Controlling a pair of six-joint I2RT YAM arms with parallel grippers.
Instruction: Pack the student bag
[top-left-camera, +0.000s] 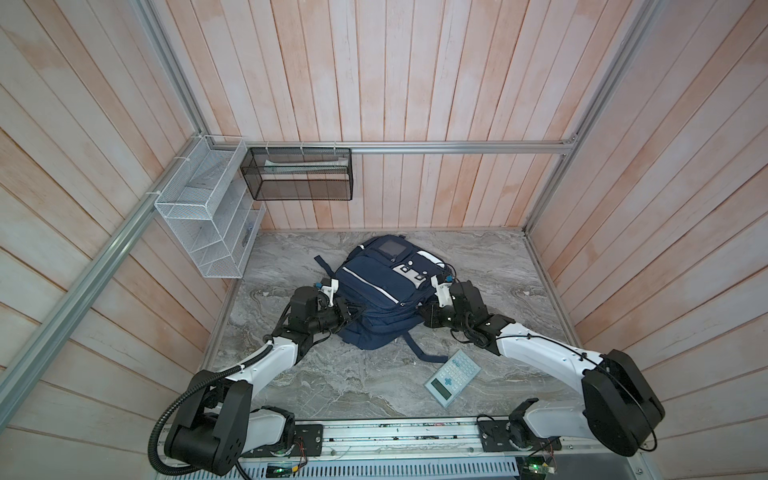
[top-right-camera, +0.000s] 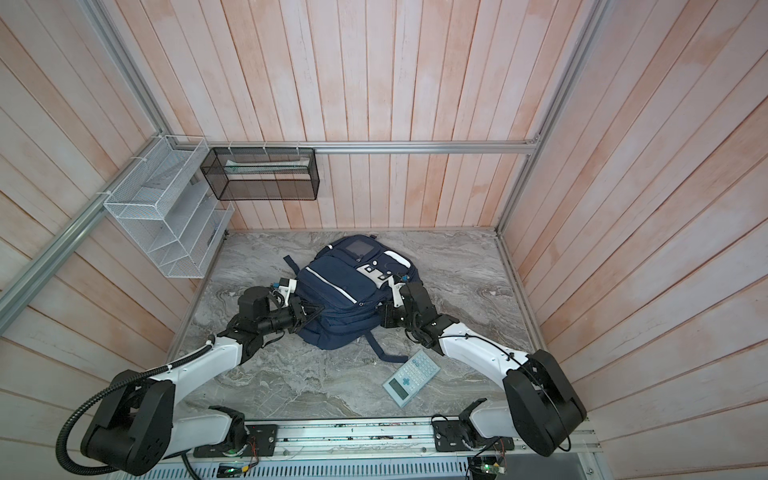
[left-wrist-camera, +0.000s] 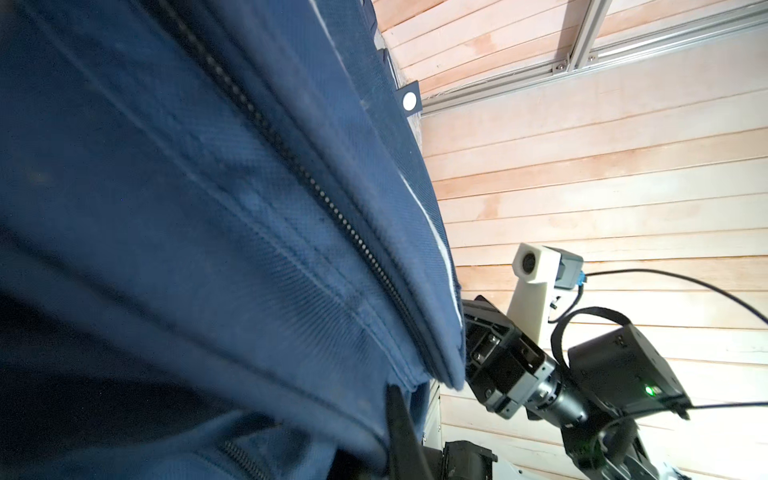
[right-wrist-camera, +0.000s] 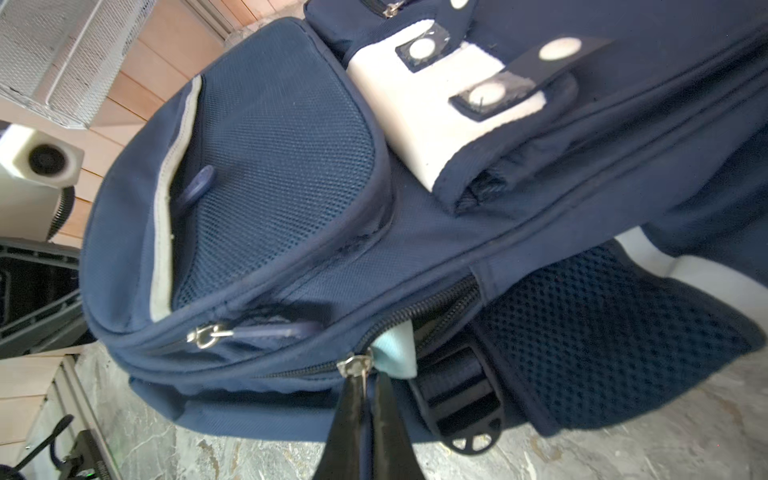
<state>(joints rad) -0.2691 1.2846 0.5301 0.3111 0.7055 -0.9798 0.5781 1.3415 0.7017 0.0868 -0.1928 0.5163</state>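
Student bag (top-left-camera: 374, 291) between grippers. Right gripper (right-wrist-camera: 369, 377) pinched tight on zipper pull (right-wrist-camera: 354, 365), bag's right side. Left gripper (top-left-camera: 354, 311) closed against left side; fabric hold unclear.

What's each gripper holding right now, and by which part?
The right gripper pinches the student bag's zipper pull; the left gripper is shut on its side fabric, apparently.
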